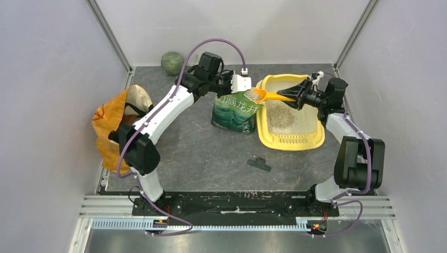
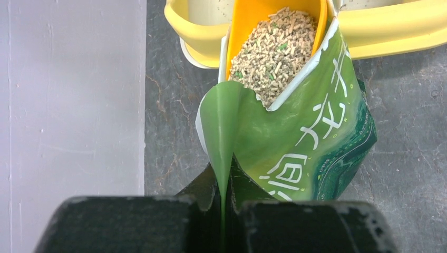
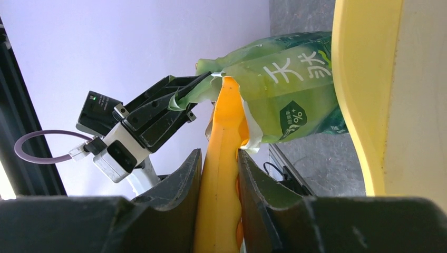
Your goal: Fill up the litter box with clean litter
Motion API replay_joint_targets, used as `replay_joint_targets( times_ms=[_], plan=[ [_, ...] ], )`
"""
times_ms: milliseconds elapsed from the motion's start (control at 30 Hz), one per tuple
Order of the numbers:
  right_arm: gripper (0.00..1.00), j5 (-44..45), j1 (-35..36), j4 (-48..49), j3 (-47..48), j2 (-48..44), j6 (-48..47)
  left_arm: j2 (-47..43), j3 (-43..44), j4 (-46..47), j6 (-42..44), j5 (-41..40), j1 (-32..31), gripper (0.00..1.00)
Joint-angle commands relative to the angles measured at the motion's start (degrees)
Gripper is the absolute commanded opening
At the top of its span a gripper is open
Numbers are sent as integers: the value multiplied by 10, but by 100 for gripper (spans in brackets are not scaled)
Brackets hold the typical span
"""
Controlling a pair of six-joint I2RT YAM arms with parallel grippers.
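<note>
The yellow litter box (image 1: pixel 314 138) lies at the right of the table and holds a patch of clean litter (image 1: pixel 283 119). A green printed pouch (image 1: pixel 235 112) stands just left of it. My left gripper (image 1: pixel 248 83) is shut on the pouch's top edge (image 2: pixel 224 153) and holds its mouth open. My right gripper (image 1: pixel 296 94) is shut on the handle of an orange scoop (image 1: pixel 268 95), seen edge-on in the right wrist view (image 3: pixel 221 174). The scoop's bowl sits at the pouch's mouth, heaped with litter (image 2: pixel 271 52). The litter box rim (image 2: pixel 390 37) lies just behind.
An orange-yellow bag (image 1: pixel 108 124) slumps at the table's left edge beside my left arm. A green ball (image 1: pixel 172 62) lies at the back left corner. A small black clip (image 1: pixel 260 164) lies on the table in front of the litter box.
</note>
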Motion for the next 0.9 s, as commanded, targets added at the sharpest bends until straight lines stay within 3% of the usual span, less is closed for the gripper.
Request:
replay_joint_targets(
  times_ms=[0, 467, 867],
  plan=[
    [0, -26, -20, 1, -4, -38, -12, 1, 40, 37, 8, 17, -4, 2],
    [0, -52, -73, -43, -15, -67, -37, 12, 49, 36, 11, 10, -4, 2],
    [0, -47, -74, -74, 24, -86, -28, 19, 55, 26, 25, 7, -4, 2]
  ],
)
